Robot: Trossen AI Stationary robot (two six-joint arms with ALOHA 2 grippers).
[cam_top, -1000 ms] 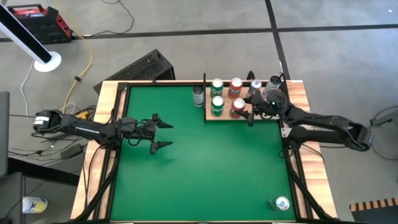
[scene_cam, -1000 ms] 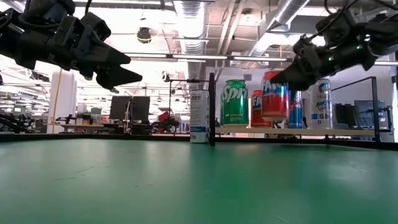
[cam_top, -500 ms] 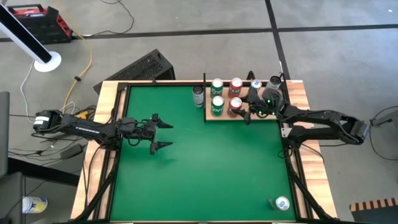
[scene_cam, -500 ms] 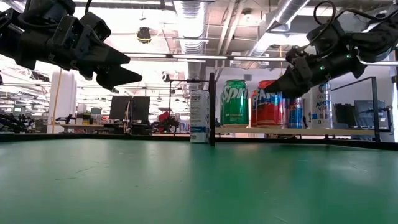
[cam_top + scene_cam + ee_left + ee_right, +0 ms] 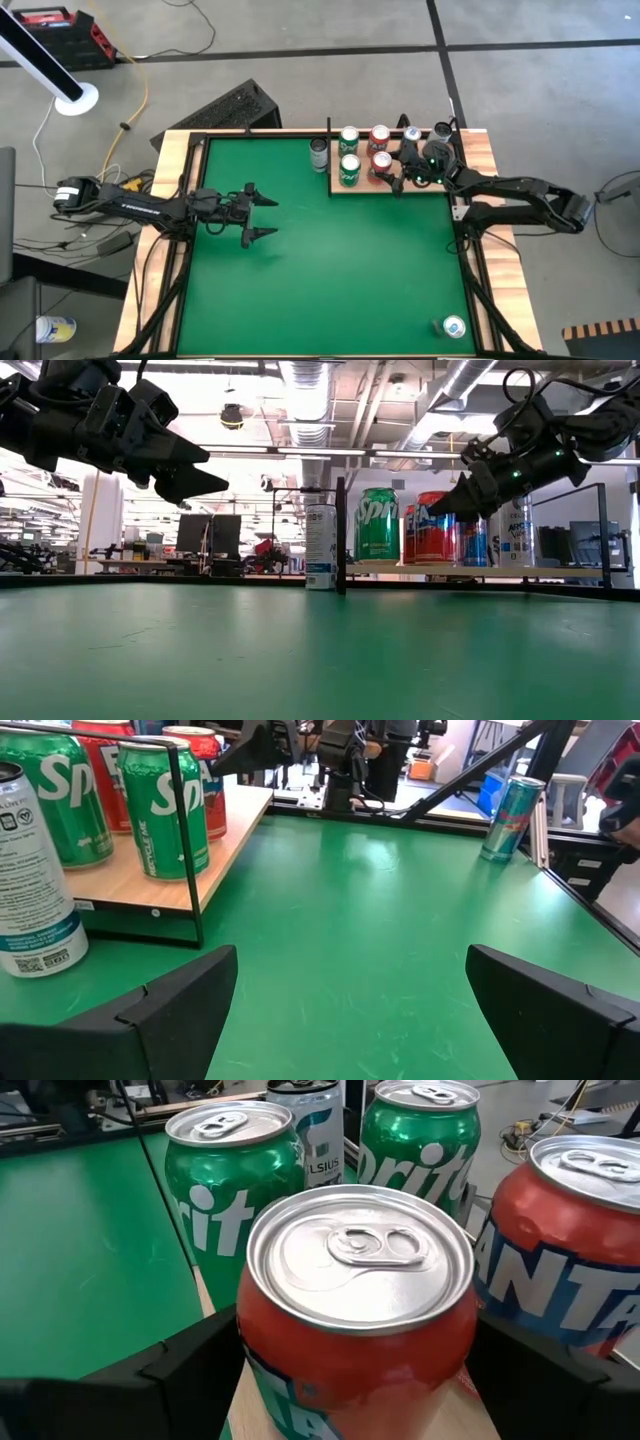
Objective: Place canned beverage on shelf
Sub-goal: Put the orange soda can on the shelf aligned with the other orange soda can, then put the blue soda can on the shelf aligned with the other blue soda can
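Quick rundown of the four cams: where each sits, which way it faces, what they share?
High: overhead, straight down; both arms, shelf.
Low: table height, level across; left gripper, right gripper.
Left wrist: looks across the table at green cans; own jaws open.
Right wrist: over the red can; jaws on either side.
Shared: the red can shows low too.

Left arm: reaching in over the table's left side, left gripper point(image 5: 262, 215) held nearly level with fingers spread. Right arm: extending at far right; right gripper point(image 5: 397, 172) standing parted.
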